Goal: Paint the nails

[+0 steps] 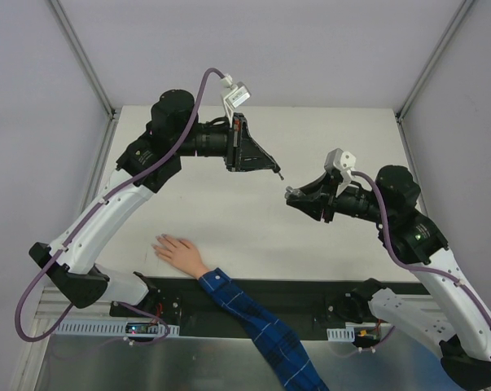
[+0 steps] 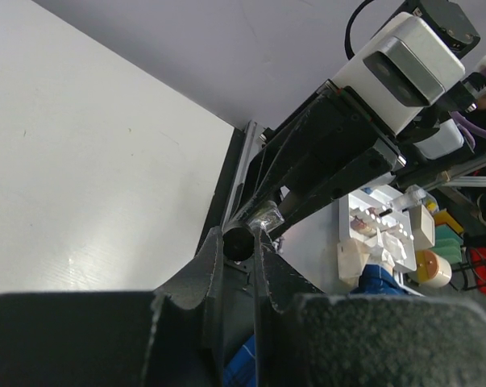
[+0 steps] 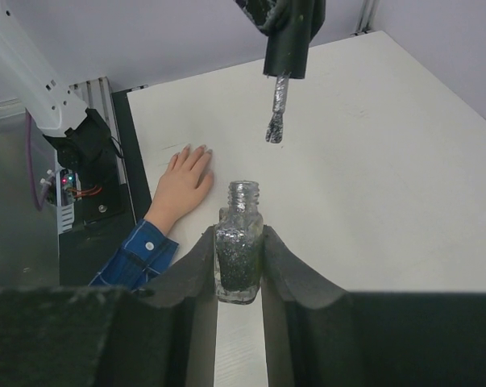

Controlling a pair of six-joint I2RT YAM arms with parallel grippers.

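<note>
A pale hand [image 3: 180, 187] with a blue plaid sleeve [image 1: 257, 319] lies flat near the table's front edge; its nails [image 3: 201, 151] are tiny at the fingertips. My right gripper [image 3: 239, 235] is shut on an uncapped glass bottle of dark glitter polish [image 3: 238, 251], held upright above the table. My left gripper [image 2: 239, 239] is shut on the black brush cap [image 3: 289, 39]. The brush [image 3: 276, 114] hangs a little above and beyond the bottle's mouth. In the top view both grippers [image 1: 274, 169] [image 1: 291, 194] meet over mid-table, well behind and to the right of the hand.
The white table [image 1: 335, 138] is bounded by a metal frame [image 1: 412, 98] and grey walls. A black strip [image 1: 310, 297] with the arm bases runs along the near edge. Clutter of small objects [image 2: 388, 242] sits off the table in the left wrist view.
</note>
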